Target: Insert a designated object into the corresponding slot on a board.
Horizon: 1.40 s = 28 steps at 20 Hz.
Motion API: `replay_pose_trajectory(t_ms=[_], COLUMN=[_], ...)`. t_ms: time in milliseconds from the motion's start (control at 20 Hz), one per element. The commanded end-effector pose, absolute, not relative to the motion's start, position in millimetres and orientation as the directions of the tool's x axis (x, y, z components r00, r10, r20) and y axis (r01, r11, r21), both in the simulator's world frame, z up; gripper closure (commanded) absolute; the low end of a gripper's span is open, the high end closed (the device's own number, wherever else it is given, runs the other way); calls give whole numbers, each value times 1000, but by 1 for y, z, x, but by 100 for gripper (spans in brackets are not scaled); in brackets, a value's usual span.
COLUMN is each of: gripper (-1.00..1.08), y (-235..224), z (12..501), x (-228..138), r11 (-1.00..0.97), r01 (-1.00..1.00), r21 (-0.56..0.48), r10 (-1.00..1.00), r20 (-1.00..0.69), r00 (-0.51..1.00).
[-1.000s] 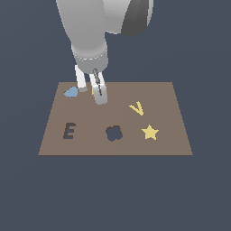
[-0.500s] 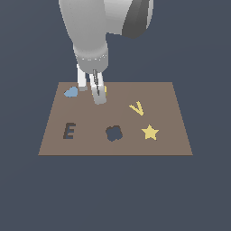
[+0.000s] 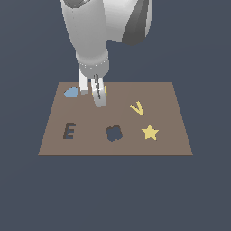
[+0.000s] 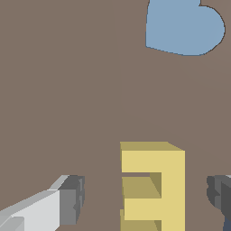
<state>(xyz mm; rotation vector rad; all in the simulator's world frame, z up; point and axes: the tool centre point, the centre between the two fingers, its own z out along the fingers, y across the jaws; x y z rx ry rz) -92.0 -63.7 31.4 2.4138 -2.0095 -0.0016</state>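
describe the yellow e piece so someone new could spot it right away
Start at the brown board and go to its far edge, where the gripper hangs. The E piece lies between the open fingers, beside a blue heart; unlike the yellow V and star, it has three prongs.

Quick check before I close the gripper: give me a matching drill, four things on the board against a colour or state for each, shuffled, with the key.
Things:
1. E piece
2. heart piece
3. E slot
4. gripper

Descriptions:
A. blue, lying on the board
B. open, fingers either side of a piece
C. yellow, between the fingers
D. dark, nothing in it

Pairs: 1-C, 2-A, 3-D, 4-B
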Motion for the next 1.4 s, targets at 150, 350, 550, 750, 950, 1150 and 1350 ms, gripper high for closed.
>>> replay_pose_trajectory(t_ms=[150,350,550,750,950,1150,1350], gripper=[108,108,108,108,108,108,108], y=[-64,-64,-64,-64,-64,-68,-74], z=[30,30,31,35,34,34,34], x=[-92,-92,-92,-91,-91,-90,-88], r11=[-181,-181,-181,-181,-186,-210,-252], r01=[-984,-984,-984,-984,-982,-978,-968], r21=[0,0,-1,-1,0,0,0], r10=[-984,-984,-984,-984,-982,-978,-968], r20=[0,0,0,0,0,0,0], r00=[181,181,181,181,186,210,252])
